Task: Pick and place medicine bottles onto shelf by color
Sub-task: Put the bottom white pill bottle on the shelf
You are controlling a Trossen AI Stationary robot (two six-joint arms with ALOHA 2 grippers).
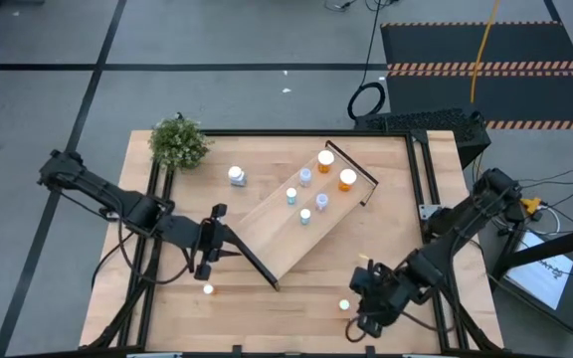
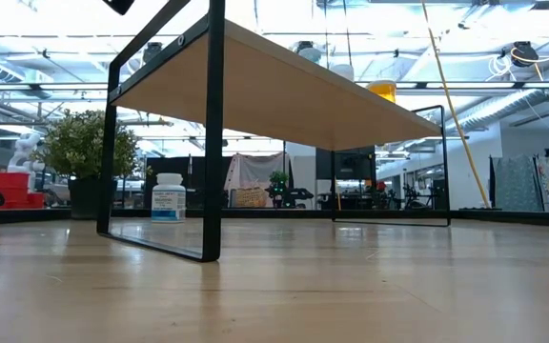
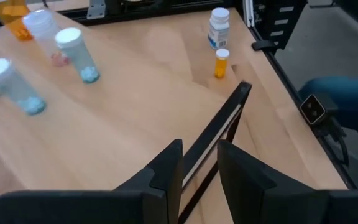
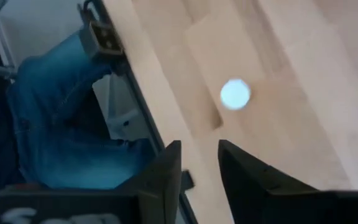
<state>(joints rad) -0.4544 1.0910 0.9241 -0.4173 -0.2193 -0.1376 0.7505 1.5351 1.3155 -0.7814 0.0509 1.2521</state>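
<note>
From above we see the shelf (image 1: 301,224) lying at a slant across the middle of the table (image 1: 406,234), with six bottles standing on it: two orange ones (image 1: 347,179) up at the far end and four pale blue ones (image 1: 305,216) toward the middle. A bigger white bottle (image 1: 237,176) stands on the table just beside the shelf, near the plant (image 1: 179,143). Two more small bottles sit close to the near edge, one (image 1: 208,289) by the left gripper (image 1: 210,246) and one (image 1: 345,305) just beside the right gripper (image 1: 363,298). The low camera looks under the shelf past its black bracket (image 2: 213,133), with the white bottle (image 2: 169,198) and plant (image 2: 82,148) behind. The left wrist view shows the left gripper's fingers (image 3: 166,171) a little apart, closed on the shelf's near bracket (image 3: 219,127). In the right wrist view its fingers (image 4: 163,168) are also slightly spread but empty, near the table edge, with a white cap (image 4: 235,94) just ahead.
</note>
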